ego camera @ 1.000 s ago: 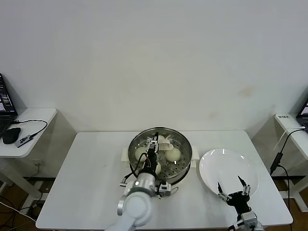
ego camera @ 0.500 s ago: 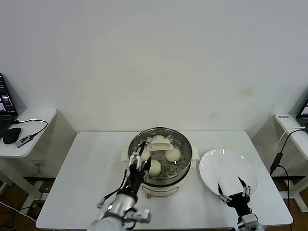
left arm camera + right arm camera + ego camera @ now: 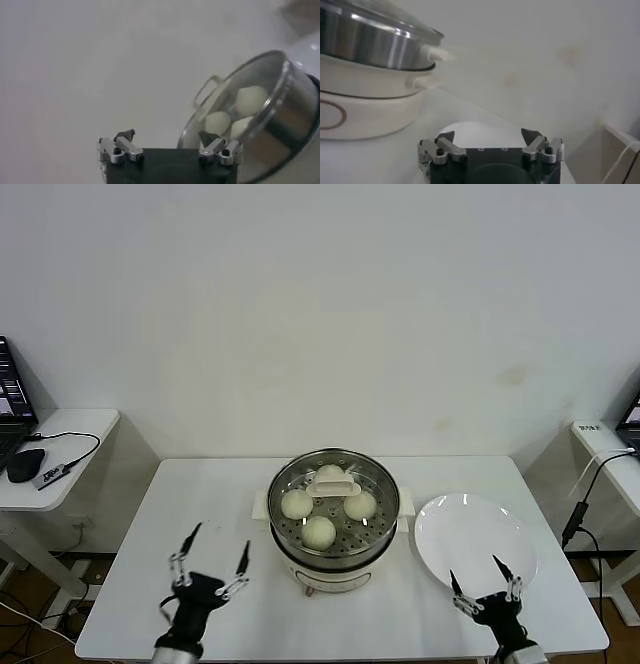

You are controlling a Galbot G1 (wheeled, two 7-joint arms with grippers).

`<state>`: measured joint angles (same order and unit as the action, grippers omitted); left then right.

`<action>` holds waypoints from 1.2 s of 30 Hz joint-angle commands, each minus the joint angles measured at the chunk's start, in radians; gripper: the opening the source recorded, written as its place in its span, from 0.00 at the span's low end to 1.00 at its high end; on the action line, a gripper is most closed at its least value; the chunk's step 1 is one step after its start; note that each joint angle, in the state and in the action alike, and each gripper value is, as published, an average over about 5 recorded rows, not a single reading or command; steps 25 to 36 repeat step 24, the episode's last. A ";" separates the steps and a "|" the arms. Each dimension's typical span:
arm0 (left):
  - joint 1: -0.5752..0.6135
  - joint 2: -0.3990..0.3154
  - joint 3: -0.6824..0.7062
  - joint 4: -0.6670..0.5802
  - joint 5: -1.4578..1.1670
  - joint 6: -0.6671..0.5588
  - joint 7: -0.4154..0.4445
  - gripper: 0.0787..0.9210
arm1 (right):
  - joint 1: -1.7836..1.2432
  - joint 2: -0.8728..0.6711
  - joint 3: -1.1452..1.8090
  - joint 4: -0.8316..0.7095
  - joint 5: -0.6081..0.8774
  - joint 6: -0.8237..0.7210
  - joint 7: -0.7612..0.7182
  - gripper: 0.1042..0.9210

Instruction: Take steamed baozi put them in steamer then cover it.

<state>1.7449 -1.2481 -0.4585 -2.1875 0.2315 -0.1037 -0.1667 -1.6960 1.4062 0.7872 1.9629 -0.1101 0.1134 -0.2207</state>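
Both claws, left (image 3: 211, 557) and right (image 3: 481, 575), low, agape

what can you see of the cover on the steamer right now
The cover is a round clear glass lid with a thin metal rim and a cream rectangular handle at its middle. It sits level and closed on the steamer, rim on rim. Four baozi show through the glass. Nothing else touches it; both grippers are well clear, low at the table's front.

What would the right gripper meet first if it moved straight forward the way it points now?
Probably the flat round white plate: the right gripper is open and aims at its near rim. How high the fingers pass is unclear.
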 commanded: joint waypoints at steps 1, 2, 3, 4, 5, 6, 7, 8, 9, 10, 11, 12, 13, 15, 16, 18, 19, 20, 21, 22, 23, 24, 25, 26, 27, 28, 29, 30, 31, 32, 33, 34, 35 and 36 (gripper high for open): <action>0.152 -0.096 -0.144 0.089 -0.455 -0.152 -0.062 0.88 | -0.142 -0.166 -0.075 -0.007 0.288 0.132 0.141 0.88; 0.151 -0.104 -0.144 0.099 -0.445 -0.150 -0.052 0.88 | -0.148 -0.170 -0.084 -0.010 0.295 0.143 0.143 0.88; 0.152 -0.109 -0.142 0.107 -0.435 -0.148 -0.043 0.88 | -0.154 -0.172 -0.094 -0.010 0.303 0.149 0.142 0.88; 0.155 -0.115 -0.139 0.111 -0.426 -0.146 -0.034 0.88 | -0.160 -0.172 -0.107 -0.008 0.313 0.149 0.139 0.88; 0.159 -0.119 -0.134 0.112 -0.419 -0.143 -0.027 0.88 | -0.164 -0.171 -0.119 -0.004 0.323 0.145 0.136 0.88; 0.164 -0.123 -0.129 0.112 -0.413 -0.139 -0.021 0.88 | -0.168 -0.170 -0.130 0.001 0.331 0.137 0.133 0.88; 0.169 -0.128 -0.122 0.109 -0.406 -0.137 -0.016 0.88 | -0.171 -0.169 -0.141 0.006 0.338 0.128 0.130 0.88; 0.173 -0.132 -0.117 0.106 -0.399 -0.134 -0.011 0.88 | -0.174 -0.168 -0.150 0.012 0.341 0.119 0.126 0.88; 0.176 -0.136 -0.112 0.103 -0.392 -0.132 -0.006 0.88 | -0.175 -0.167 -0.156 0.017 0.342 0.113 0.124 0.88; 0.180 -0.140 -0.107 0.100 -0.385 -0.130 -0.002 0.88 | -0.175 -0.166 -0.160 0.022 0.341 0.107 0.123 0.88; 0.182 -0.143 -0.104 0.097 -0.379 -0.128 0.001 0.88 | -0.174 -0.165 -0.163 0.025 0.340 0.104 0.123 0.88; 0.183 -0.145 -0.103 0.096 -0.376 -0.127 0.003 0.88 | -0.173 -0.165 -0.164 0.028 0.338 0.101 0.123 0.88; 0.185 -0.145 -0.102 0.097 -0.373 -0.125 0.005 0.88 | -0.172 -0.166 -0.165 0.030 0.335 0.099 0.123 0.88; 0.185 -0.144 -0.104 0.101 -0.371 -0.124 0.007 0.88 | -0.172 -0.168 -0.165 0.032 0.326 0.097 0.124 0.88; 0.185 -0.143 -0.105 0.104 -0.369 -0.123 0.008 0.88 | -0.172 -0.169 -0.165 0.032 0.321 0.096 0.124 0.88; 0.184 -0.140 -0.105 0.107 -0.362 -0.120 0.010 0.88 | -0.174 -0.170 -0.165 0.033 0.314 0.092 0.124 0.88; 0.183 -0.139 -0.105 0.108 -0.357 -0.119 0.011 0.88 | -0.175 -0.171 -0.164 0.034 0.313 0.089 0.124 0.88; 0.182 -0.138 -0.105 0.107 -0.353 -0.117 0.012 0.88 | -0.176 -0.171 -0.164 0.036 0.312 0.085 0.124 0.88; 0.181 -0.137 -0.107 0.107 -0.351 -0.116 0.013 0.88 | -0.177 -0.172 -0.163 0.039 0.312 0.080 0.124 0.88; 0.180 -0.135 -0.108 0.107 -0.350 -0.115 0.014 0.88 | -0.178 -0.174 -0.162 0.041 0.313 0.074 0.125 0.88; 0.179 -0.135 -0.110 0.107 -0.350 -0.114 0.015 0.88 | -0.178 -0.175 -0.162 0.043 0.313 0.072 0.124 0.88; 0.178 -0.134 -0.111 0.107 -0.351 -0.114 0.015 0.88 | -0.178 -0.176 -0.162 0.044 0.313 0.069 0.125 0.88; 0.178 -0.134 -0.111 0.107 -0.351 -0.114 0.015 0.88 | -0.178 -0.176 -0.162 0.044 0.313 0.069 0.125 0.88; 0.178 -0.134 -0.111 0.107 -0.351 -0.114 0.015 0.88 | -0.178 -0.176 -0.162 0.044 0.313 0.069 0.125 0.88; 0.178 -0.134 -0.111 0.107 -0.351 -0.114 0.015 0.88 | -0.178 -0.176 -0.162 0.044 0.313 0.069 0.125 0.88; 0.178 -0.134 -0.111 0.107 -0.351 -0.114 0.015 0.88 | -0.178 -0.176 -0.162 0.044 0.313 0.069 0.125 0.88; 0.178 -0.134 -0.111 0.107 -0.351 -0.114 0.015 0.88 | -0.178 -0.176 -0.162 0.044 0.313 0.069 0.125 0.88; 0.178 -0.134 -0.111 0.107 -0.351 -0.114 0.015 0.88 | -0.178 -0.176 -0.162 0.044 0.313 0.069 0.125 0.88; 0.178 -0.134 -0.111 0.107 -0.351 -0.114 0.015 0.88 | -0.178 -0.176 -0.162 0.044 0.313 0.069 0.125 0.88; 0.178 -0.134 -0.111 0.107 -0.351 -0.114 0.015 0.88 | -0.178 -0.176 -0.162 0.044 0.313 0.069 0.125 0.88; 0.178 -0.134 -0.111 0.107 -0.351 -0.114 0.015 0.88 | -0.178 -0.176 -0.162 0.044 0.313 0.069 0.125 0.88; 0.178 -0.134 -0.111 0.107 -0.351 -0.114 0.015 0.88 | -0.178 -0.176 -0.162 0.044 0.313 0.069 0.125 0.88; 0.178 -0.134 -0.111 0.107 -0.351 -0.114 0.015 0.88 | -0.178 -0.176 -0.162 0.044 0.313 0.069 0.125 0.88; 0.178 -0.134 -0.111 0.107 -0.351 -0.114 0.015 0.88 | -0.178 -0.176 -0.162 0.044 0.313 0.069 0.125 0.88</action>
